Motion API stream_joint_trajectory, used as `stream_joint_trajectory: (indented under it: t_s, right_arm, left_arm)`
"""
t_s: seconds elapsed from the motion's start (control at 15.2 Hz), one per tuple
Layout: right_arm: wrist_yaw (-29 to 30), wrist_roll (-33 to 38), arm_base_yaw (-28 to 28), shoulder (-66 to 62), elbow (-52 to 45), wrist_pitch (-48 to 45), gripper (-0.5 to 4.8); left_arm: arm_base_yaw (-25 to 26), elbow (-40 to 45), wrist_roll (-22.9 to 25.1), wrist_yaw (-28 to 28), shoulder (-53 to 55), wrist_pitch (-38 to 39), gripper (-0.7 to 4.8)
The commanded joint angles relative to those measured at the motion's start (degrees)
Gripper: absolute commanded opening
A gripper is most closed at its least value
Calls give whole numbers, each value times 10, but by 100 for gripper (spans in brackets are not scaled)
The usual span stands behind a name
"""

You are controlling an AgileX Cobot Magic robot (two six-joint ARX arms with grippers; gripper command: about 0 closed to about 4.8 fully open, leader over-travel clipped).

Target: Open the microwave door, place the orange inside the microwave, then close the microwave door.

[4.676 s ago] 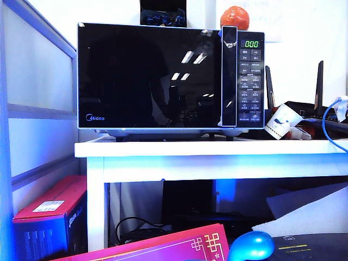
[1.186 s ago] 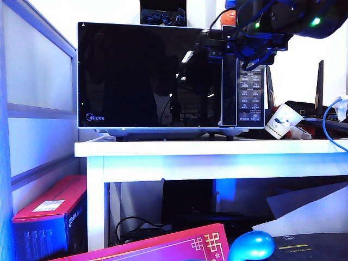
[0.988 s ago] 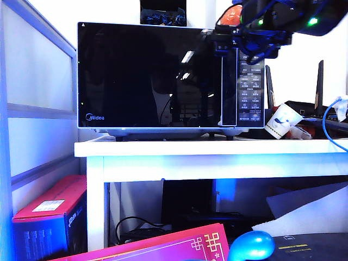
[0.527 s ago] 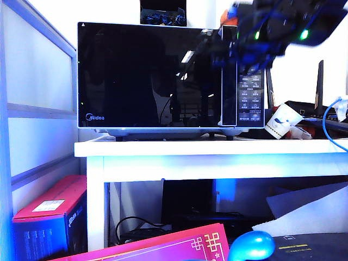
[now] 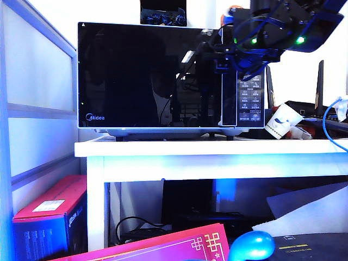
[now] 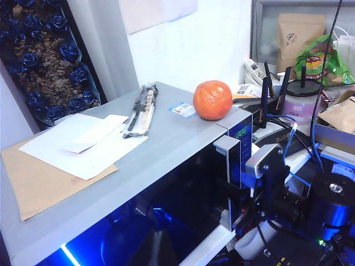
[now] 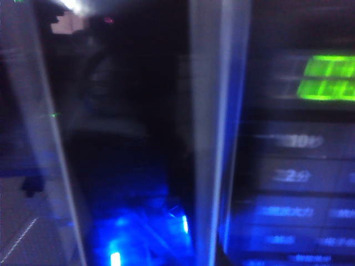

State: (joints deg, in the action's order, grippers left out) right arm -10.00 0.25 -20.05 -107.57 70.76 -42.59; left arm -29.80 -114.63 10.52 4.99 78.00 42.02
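Orange (image 6: pixel 212 100) atop microwave (image 5: pixel 163 76); right tool (image 5: pixel 224 54) at door handle (image 5: pixel 229 81); left tool closed.

Right arm (image 5: pixel 288 24): black housing, two green indicator lights, dark cables looped beneath. Black tool (image 5: pixel 220 51), blocky. From the left wrist view: silver bracket, black cylindrical joint, centre screw.

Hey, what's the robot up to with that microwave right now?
The right hand is at the top of the microwave door, at the vertical handle bar, apparently about to pull it open. The door looks shut. The orange sits on top of the microwave, near its display end, untouched. The left hand shows only its closed fingertips, in its own view; its camera looks down on the oven's top from above.
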Motion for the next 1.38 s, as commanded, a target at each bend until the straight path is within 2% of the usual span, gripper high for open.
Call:
stream_joint_trajectory:
  t_s: [0.07,0.59,0.72,1.38]
  right_arm:
    - [16,1,1,2,3,-9,136]
    - [3,1,-3,2,3,-5,134]
    - [-32,-2,-9,6,3,3,135]
    - [-41,-7,-22,36,-1,62,134]
  left_arm:
    - [0,-3,0,2,-2,-3,-5]
    - [0,-3,0,2,-2,0,-5]
    - [0,-3,0,2,-2,0,-5]
    - [0,-3,0,2,-2,6,-5]
